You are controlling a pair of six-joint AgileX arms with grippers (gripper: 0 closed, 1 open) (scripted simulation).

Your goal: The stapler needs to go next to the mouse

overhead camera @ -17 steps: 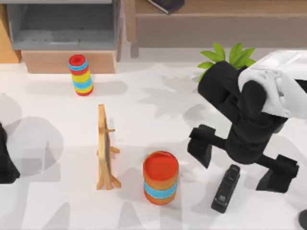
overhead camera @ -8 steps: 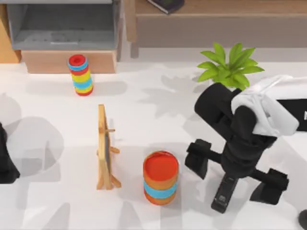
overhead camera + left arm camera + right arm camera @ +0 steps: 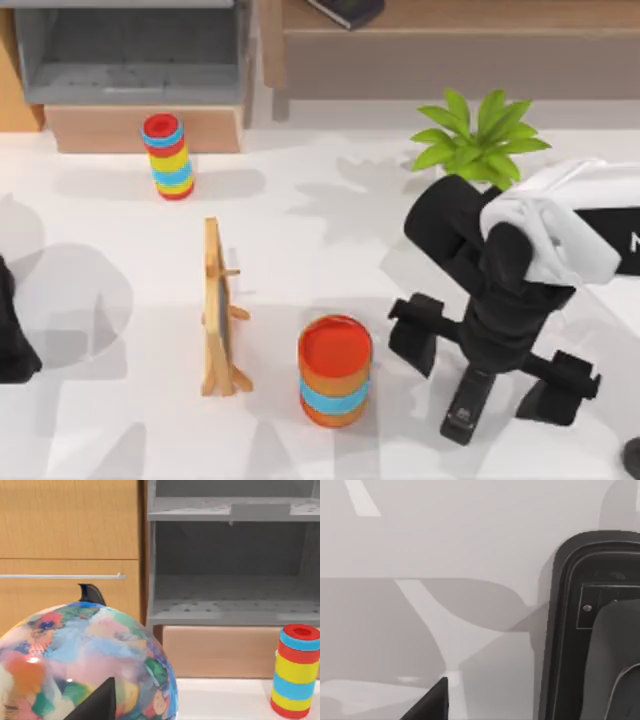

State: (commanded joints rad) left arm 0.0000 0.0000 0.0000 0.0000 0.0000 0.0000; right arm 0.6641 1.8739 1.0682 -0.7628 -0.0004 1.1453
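Lowered since earlier: right gripper (image 3: 494, 362), fingers spread wide and empty, straddling the stapler (image 3: 463, 410) for grasping; left arm parked.

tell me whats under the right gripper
The stapler lies on the white table under the open right gripper. Its near end shows between the spread fingers; the arm covers its far end.

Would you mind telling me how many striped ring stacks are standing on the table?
2: a small stack stands at the back left near the shelf unit; a larger stack stands at the front, between the wooden easel and the stapler.
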